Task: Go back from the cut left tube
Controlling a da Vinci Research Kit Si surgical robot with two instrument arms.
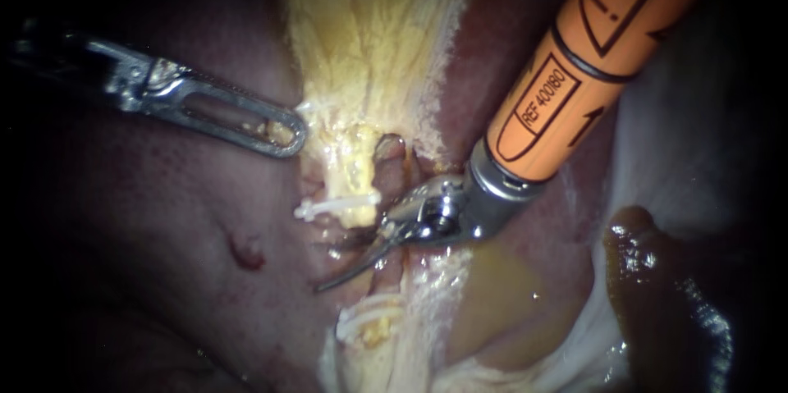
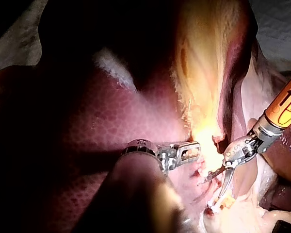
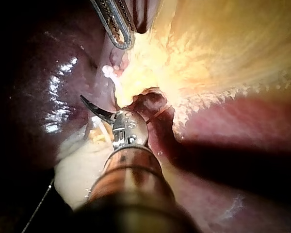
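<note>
My right instrument (image 1: 361, 255) sits just below the clip (image 1: 332, 207) on the cut left tube (image 1: 353, 180) — curved blades parted, empty — while my left instrument (image 1: 289, 136) has its jaws clamped on yellow tissue (image 1: 369, 32) beside it

Light: bright mid-field in your endoscope view, black at its edges.
Cloth (image 2: 277, 28): pale, at the far margins of your left wrist view.

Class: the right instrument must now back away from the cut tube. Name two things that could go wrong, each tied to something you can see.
1. The right instrument has its blades open beside the white clip; withdrawing like that might snag it.
2. Its lower blade points toward the liver; a sideways drift could nick the surface.
</note>
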